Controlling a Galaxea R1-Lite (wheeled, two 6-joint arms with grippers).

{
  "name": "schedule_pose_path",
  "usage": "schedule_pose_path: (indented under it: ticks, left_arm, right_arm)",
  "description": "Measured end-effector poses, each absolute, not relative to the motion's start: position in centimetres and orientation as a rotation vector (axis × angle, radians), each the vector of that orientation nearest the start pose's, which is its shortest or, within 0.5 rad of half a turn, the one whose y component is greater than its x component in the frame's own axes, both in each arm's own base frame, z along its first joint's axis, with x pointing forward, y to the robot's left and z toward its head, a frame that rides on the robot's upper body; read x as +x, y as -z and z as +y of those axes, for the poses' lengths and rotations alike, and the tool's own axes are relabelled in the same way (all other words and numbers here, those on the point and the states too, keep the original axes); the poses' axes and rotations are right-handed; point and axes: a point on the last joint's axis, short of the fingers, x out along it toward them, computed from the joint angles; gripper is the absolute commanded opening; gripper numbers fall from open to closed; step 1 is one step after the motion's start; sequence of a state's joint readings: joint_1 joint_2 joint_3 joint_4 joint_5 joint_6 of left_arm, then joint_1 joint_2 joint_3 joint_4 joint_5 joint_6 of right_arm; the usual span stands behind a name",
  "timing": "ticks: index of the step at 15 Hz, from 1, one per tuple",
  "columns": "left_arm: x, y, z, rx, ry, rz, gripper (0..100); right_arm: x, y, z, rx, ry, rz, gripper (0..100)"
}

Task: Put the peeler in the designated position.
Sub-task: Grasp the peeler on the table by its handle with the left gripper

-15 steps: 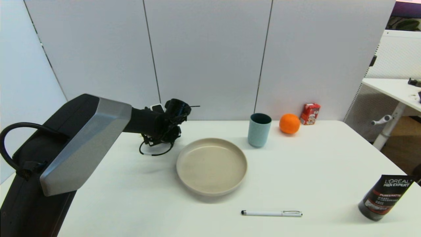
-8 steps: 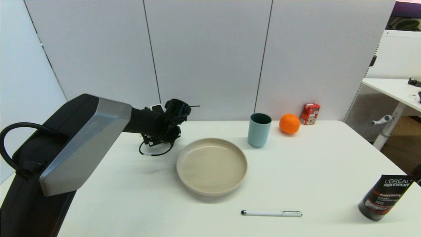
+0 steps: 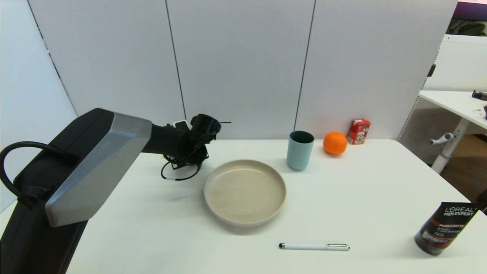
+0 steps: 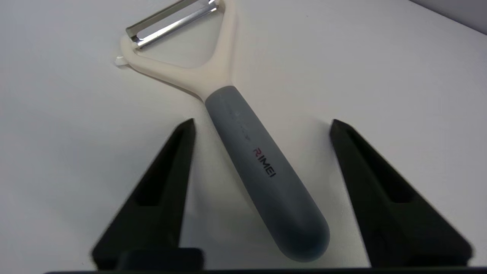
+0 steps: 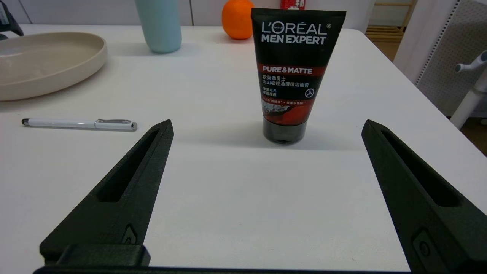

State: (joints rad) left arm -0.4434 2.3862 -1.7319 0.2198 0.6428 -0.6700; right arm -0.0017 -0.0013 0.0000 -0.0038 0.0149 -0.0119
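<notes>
Looking down from the head, a beige plate (image 3: pixel 244 192) sits mid-table, with a blue cup (image 3: pixel 300 150), an orange (image 3: pixel 335 142) and a small red carton (image 3: pixel 358 131) behind it toward the wall; a white pen (image 3: pixel 314 247) lies in front of the plate and a black tube (image 3: pixel 445 227) stands at the right edge of the white table (image 3: pixel 361 182). The left arm stretches forward across the table's left side, its wrist bent down just left of the plate, so the left gripper (image 3: pixel 185 164) and whatever is under it are hidden behind the wrist and cables

From the left wrist, the peeler (image 4: pixel 243 144) lies flat on bare tabletop, grey handle running between the spread fingers (image 4: pixel 159 190), touching neither, cream fork and blade pointing away past the tips

From the right wrist, the right gripper (image 5: pixel 266 160) hangs low over the table's right side, fingers wide apart and holding nothing, with the tube standing just beyond them, and the pen and plate off to one side
</notes>
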Motion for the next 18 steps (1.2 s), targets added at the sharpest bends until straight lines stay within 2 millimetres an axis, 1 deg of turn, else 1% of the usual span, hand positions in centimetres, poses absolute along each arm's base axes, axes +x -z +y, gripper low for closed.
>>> schedule_pose_path:
  ticks: [9,13,16,18]
  left_arm:
    - [42.5,-8.5,-19.1,-0.2,-0.418,0.64,0]
    - [42.2,-8.9,-18.9,-0.185,-0.419,0.654,0]
    - [41.5,-10.0,-18.6,-0.165,-0.424,0.675,0]
    - [40.7,-11.4,-18.2,-0.162,-0.426,0.676,0]
  right_arm:
    - [-2.3,-7.6,0.0,-0.012,-0.013,-0.006,100]
    - [-2.3,-7.6,0.0,-0.013,-0.013,-0.005,100]
    - [-2.3,-7.6,0.0,-0.012,-0.013,-0.006,100]
    - [-2.3,-7.6,0.0,-0.013,-0.013,-0.005,100]
